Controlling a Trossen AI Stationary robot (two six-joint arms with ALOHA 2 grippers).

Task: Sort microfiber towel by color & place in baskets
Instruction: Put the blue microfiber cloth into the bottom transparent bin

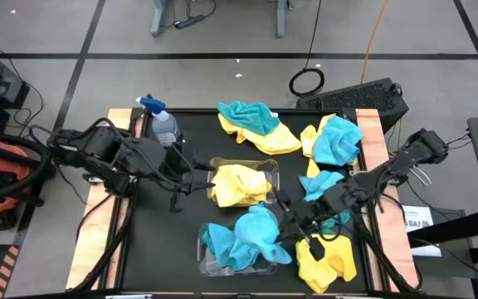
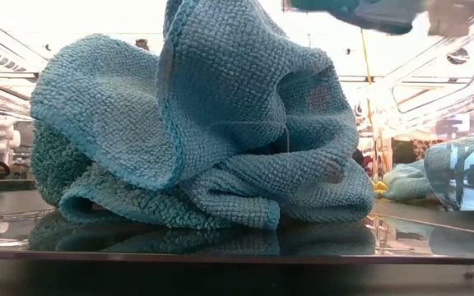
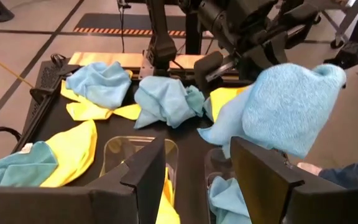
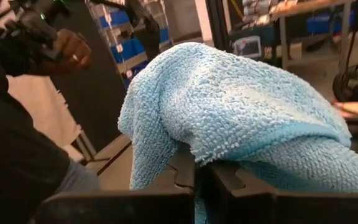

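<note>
High view, yellow towels (image 1: 237,184) in 1 basket (image 1: 268,169), teal towels (image 1: 247,239) in other basket (image 1: 208,264)

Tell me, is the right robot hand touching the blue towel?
Touching. In the right wrist view the right end effector has its dark fingers pinched shut on the teal-blue towel, which drapes over them with no gap.

Two baskets mid worktop (image 1: 148,249): far basket (image 1: 265,170) w/ towels in it, near basket (image 1: 210,264) w/ towels heaped over it. Loose towels (image 1: 334,139) at far and right sides. Spray bottle (image 1: 161,123) far-left.
</note>
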